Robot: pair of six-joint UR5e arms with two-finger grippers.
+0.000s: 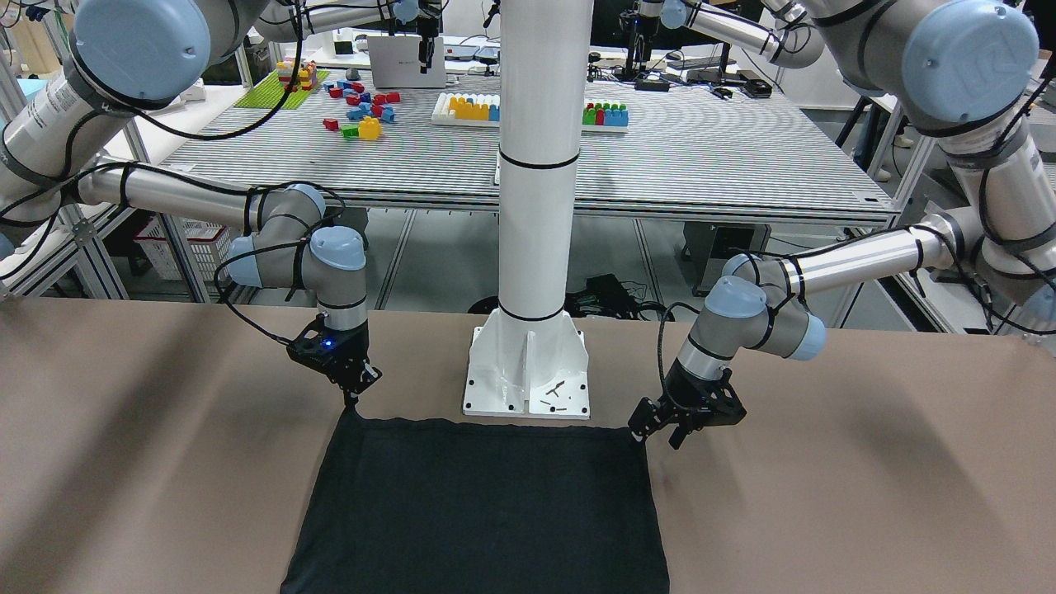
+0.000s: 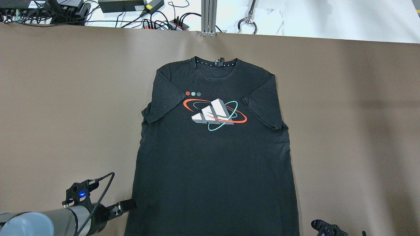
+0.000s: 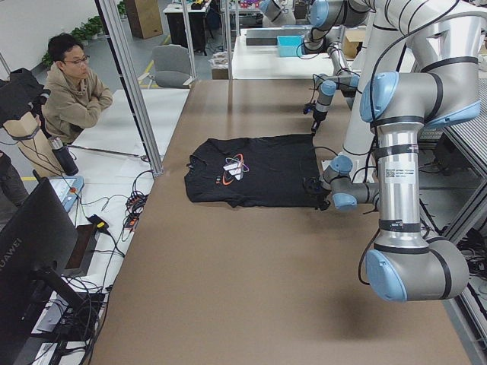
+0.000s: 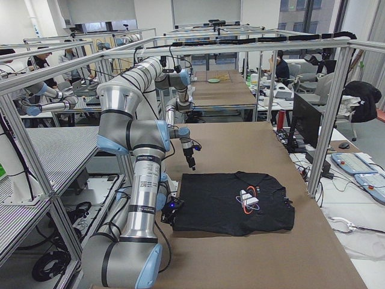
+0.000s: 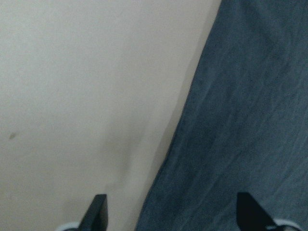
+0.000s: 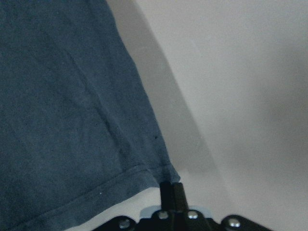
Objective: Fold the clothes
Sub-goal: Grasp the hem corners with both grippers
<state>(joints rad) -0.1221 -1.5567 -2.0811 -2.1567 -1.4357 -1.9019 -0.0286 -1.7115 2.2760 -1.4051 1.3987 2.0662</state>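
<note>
Overhead exterior shows the black T-shirt [image 2: 213, 157] spread flat before the white pillar [image 1: 532, 206], hem nearest it. I judge it light and limp, best pinched at the hem corners. Both arms reach low, either side of the pillar. My left gripper [image 1: 658, 437] straddles one corner with fingers wide. The right gripper [image 1: 353, 398] touches the other, fingers together.

Closed jaws touch the shirt [image 6: 62, 96] hem corner.

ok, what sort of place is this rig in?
Likely a robotics lab: rows of aluminium-framed cells with other grey robot arms, a striped bench of colourful plastic toy blocks, a person watching.
</note>
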